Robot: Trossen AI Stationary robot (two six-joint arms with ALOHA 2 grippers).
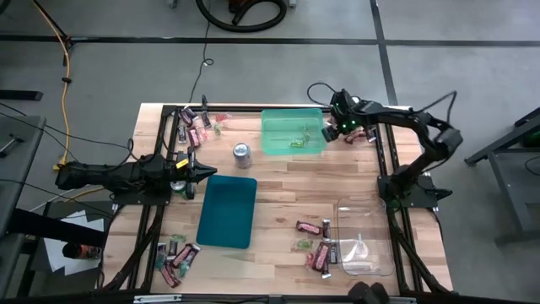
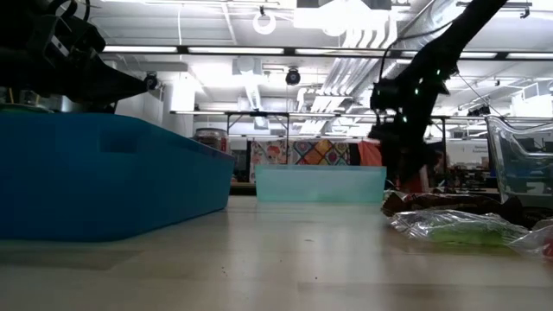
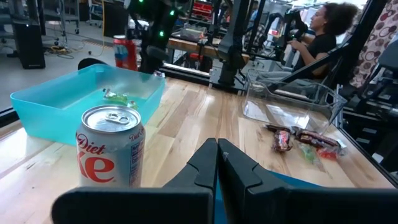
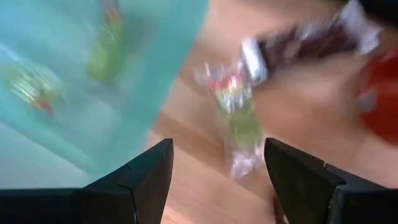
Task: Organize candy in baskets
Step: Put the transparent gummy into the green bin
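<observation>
Three baskets stand on the table: a light green one (image 1: 293, 133) at the far middle with a few green candies (image 4: 106, 50) inside, a dark teal one (image 1: 228, 211) and a clear one (image 1: 364, 236) at the near right. My right gripper (image 1: 337, 127) hangs open, pointing steeply down, just right of the green basket. A green wrapped candy (image 4: 239, 118) lies on the wood below the gap between its fingers (image 4: 214, 168). My left gripper (image 1: 202, 173) rests shut and level at the table's left, beside the teal basket.
A silver soda can (image 1: 242, 152) stands between the left gripper and the green basket. A red can (image 4: 382, 93) and a dark bar (image 4: 311, 40) lie by the right gripper. Candy heaps lie at the far left (image 1: 198, 122), near left (image 1: 177, 253) and near middle (image 1: 316, 241). A person (image 3: 317, 31) sits beyond the table.
</observation>
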